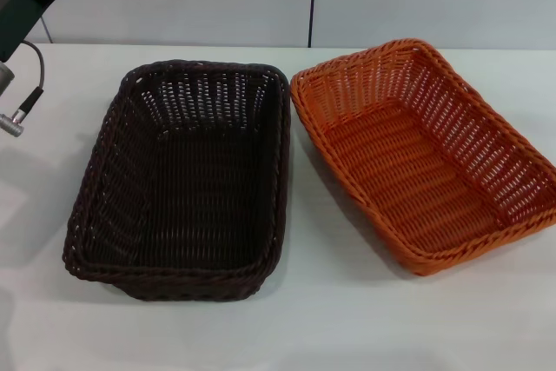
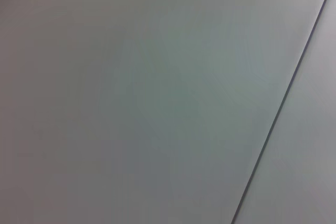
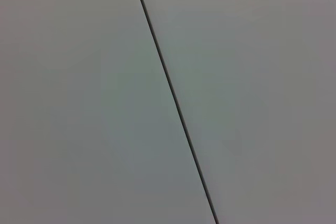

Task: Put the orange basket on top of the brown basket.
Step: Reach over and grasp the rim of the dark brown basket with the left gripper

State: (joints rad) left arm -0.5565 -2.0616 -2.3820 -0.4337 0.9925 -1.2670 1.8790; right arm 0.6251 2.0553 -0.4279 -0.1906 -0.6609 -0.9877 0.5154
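The orange basket (image 1: pixel 426 158) sits on the white table (image 1: pixel 347 319), right of and nearly touching the brown basket (image 1: pixel 187 175), still unstacked. Neither pincer is visible, so their state cannot be told. Next, likely gripping the brown rim.

Two baskets on one table (image 1: pixel 347 327).
One orange basket (image 1: pixel 423 154), one brown basket (image 1: pixel 187 180), both empty.
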